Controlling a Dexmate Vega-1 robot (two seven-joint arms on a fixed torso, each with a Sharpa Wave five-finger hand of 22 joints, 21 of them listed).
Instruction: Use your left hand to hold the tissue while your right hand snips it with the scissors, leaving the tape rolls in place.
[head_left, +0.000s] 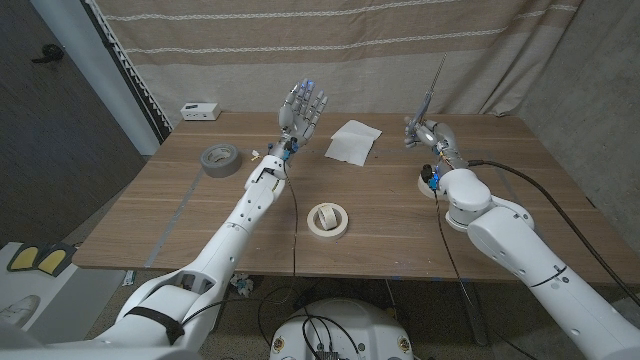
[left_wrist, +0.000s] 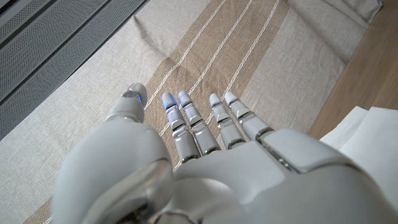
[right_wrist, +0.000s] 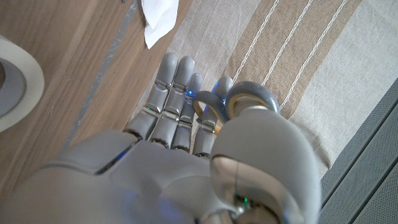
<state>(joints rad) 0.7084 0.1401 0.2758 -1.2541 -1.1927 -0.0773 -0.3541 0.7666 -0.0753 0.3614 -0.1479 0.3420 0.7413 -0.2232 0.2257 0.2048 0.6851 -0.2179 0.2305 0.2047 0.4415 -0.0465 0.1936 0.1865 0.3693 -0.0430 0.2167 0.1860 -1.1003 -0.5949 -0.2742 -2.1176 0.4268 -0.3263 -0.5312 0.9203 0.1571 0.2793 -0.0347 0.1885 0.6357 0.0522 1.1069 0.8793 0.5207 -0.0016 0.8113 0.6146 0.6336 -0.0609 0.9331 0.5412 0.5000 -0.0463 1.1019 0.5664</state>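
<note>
While scissors point upward in right hand, tissue unmarked

Both arms are smooth, shiny white, made of round, fat parts joined together. The left hand is silver-grey with little blue lights glowing on its fingertips. The right hand is grey too, with jointed fingers. Thin black cables run along both arms below the hands. A black band wraps the left shoulder.
</note>
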